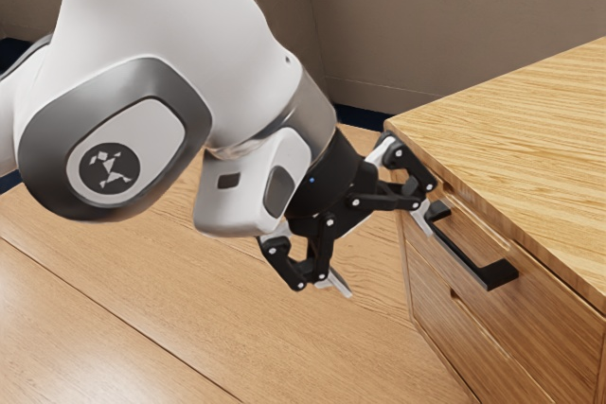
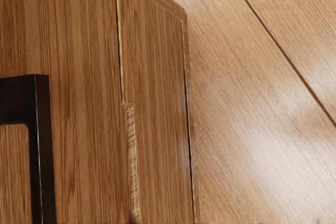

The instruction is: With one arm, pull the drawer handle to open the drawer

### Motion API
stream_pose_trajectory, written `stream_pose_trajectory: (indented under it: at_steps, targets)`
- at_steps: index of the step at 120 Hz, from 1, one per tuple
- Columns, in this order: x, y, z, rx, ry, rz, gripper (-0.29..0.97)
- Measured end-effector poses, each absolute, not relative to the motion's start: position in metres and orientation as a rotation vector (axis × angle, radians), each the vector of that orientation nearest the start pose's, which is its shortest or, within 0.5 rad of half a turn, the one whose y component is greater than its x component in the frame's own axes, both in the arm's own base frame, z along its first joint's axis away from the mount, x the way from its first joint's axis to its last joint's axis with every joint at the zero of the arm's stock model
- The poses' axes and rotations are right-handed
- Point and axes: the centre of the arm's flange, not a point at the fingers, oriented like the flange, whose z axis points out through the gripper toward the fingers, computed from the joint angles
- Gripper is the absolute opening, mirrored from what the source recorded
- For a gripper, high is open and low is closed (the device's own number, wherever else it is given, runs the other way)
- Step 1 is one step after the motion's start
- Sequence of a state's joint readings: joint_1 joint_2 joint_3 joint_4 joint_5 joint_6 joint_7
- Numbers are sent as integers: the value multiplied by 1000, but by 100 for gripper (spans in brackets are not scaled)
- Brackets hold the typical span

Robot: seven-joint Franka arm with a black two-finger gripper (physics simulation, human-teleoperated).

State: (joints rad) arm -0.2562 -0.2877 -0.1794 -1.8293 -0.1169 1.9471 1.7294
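**Open claw beside a drawer handle, not yet around it**

Side-on render of 1 white robot arm (image 1: pixel 170 73), reaching in from the exterior view's left toward a light-oak wooden cabinet (image 1: pixel 530 111) on the exterior view's right. At the arm's end, a black 2-finger gripper (image 1: pixel 362 218), spread wide and holding nothing. 1 finger (image 1: pixel 396 160) raised beside the cabinet's top front corner, the other low over the pale wood-plank surface (image 1: pixel 142 328).

Just to the exterior view's right of the claw, on the top oak drawer front (image 1: pixel 445 267): a slim black bar handle (image 1: pixel 469 251). Long axis level along the drawer front, running away from the claw toward the exterior view's lower right. Near end of the bar just beside the raised finger's knuckle; contact impossible to confirm. Not between the fingers.

From the hand's own camera, 1 corner of the black bar close against grained oak.

Drawer front seemingly flush with the cabinet face, so judged closed, with opening not yet begun.

Finger spread crosswise to the bar, well suited to a grasp. Likely needed next: a short shift along the cabinet face to bring the bar between the fingers, then closing on it and pulling straight out from the cabinet.
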Motion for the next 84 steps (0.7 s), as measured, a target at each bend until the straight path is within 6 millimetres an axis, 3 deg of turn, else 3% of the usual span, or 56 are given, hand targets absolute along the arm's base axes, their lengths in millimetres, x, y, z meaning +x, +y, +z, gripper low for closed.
stream_pose_trajectory:
  at_steps: [31, 49, 84]
  targets:
    - [427, -234, 679, -1352, 2514, -588, 65]
    - [430, -236, 678, -1351, 2475, -648, 65]
    - [437, -236, 657, -1392, 2454, -673, 65]
